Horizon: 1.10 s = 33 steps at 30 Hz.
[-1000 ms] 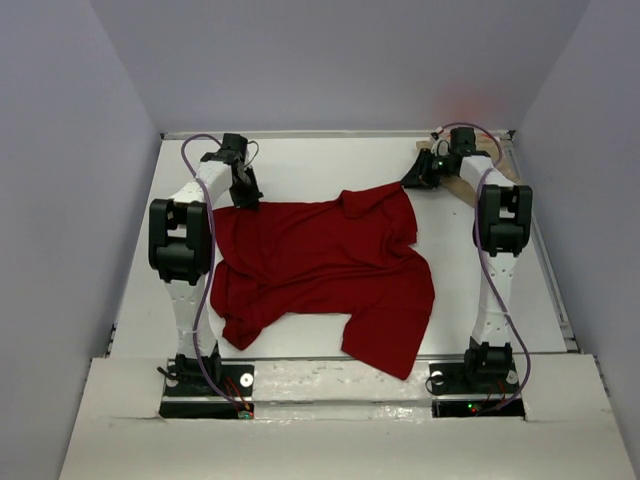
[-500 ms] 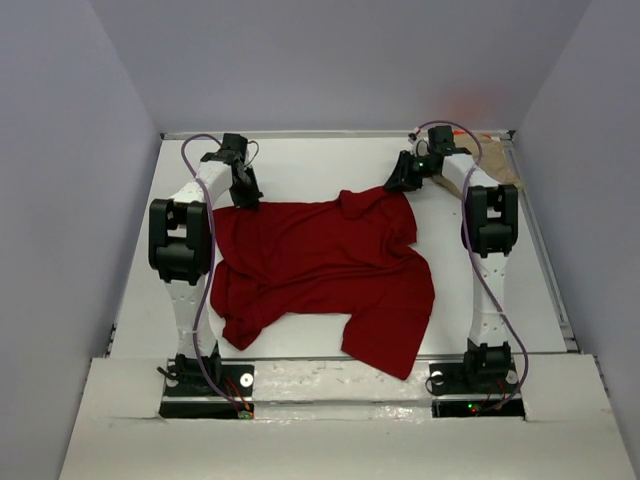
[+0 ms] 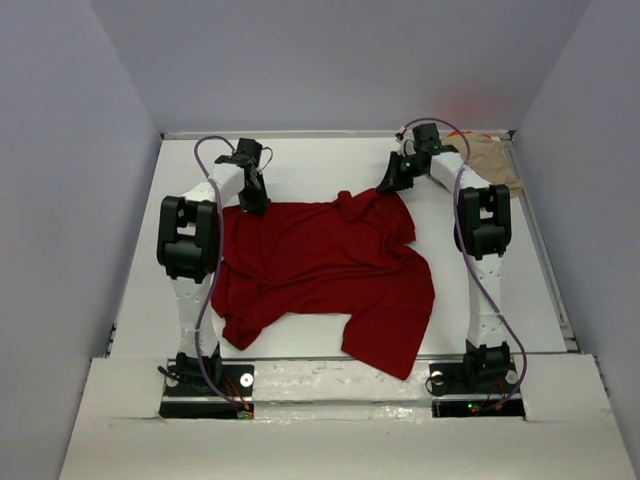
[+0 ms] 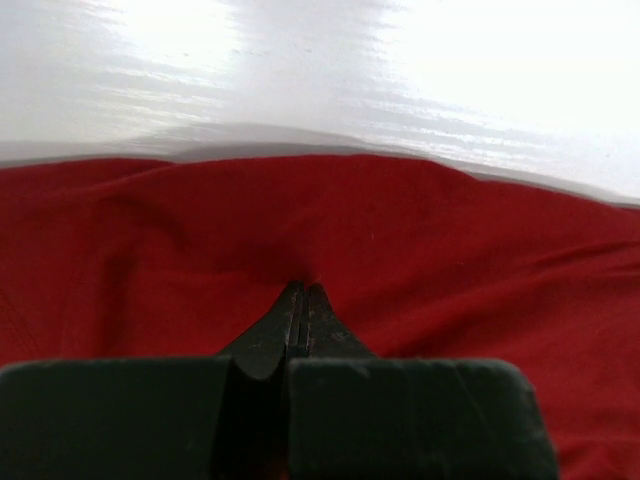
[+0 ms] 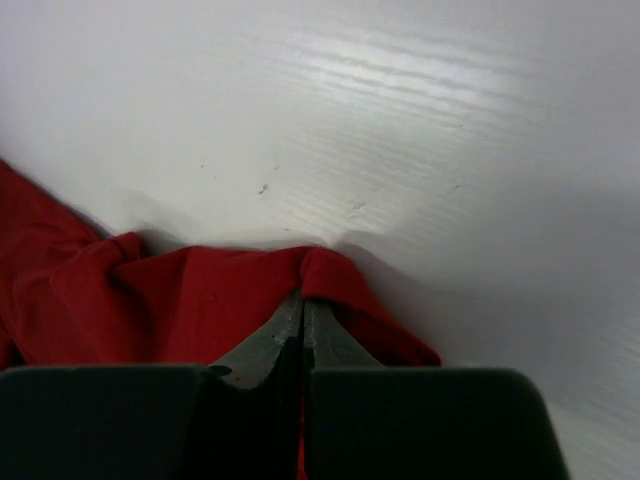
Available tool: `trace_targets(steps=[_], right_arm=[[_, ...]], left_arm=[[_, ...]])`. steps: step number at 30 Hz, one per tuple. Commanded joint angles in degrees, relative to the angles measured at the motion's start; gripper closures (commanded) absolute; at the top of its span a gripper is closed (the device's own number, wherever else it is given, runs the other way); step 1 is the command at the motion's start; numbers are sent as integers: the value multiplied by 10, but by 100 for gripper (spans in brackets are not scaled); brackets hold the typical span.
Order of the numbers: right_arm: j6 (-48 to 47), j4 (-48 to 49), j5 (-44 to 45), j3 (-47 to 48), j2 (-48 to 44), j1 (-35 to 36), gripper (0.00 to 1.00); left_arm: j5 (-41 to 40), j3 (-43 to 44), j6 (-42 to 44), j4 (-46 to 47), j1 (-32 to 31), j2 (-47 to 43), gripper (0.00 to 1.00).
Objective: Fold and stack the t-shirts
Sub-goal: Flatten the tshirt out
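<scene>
Now: L fingers (image 4: 270,338) clamped shut on dark red t-shirt (image 3: 320,270) edge, 10-11 o'clock; R fingers (image 5: 258,352) same, 1 o'clock. Tan t-shirt (image 3: 497,166) folded flat at counter's (image 3: 320,160) 2 o'clock corner.

Robotics test cell, laboratory type: a white counter (image 3: 320,155) boxed in by plain grey walls (image 3: 70,220) on three sides. A left arm (image 3: 188,250) and a right arm (image 3: 484,222) are bolted at its near edge, with purple cabling (image 3: 197,152) left exposed.
</scene>
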Motion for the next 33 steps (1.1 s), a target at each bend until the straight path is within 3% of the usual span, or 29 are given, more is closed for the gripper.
trace_targets(steps=[1,15,20,29,30,32,33], right_arm=[[2,0,95,57,-24,-1,100],[-12,-57,234,244,72,-1,100],[-14,-69,245,258,100,-7,100],[-16,-76,243,267,124,-7,100],[-17,-77,245,265,123,-7,94],[-23,-75,250,261,114,-7,69],[-25,-71,255,252,108,-7,45]], left_arm=[[-35,20,12,-20,-10,-4,100],[-20,43,28,-28,-41,2,100],[3,64,47,-34,-60,-4,100],[48,176,75,-57,-95,33,100],[55,193,77,-56,-98,45,100],[79,218,80,-63,-107,63,100],[83,243,82,-64,-112,83,98]])
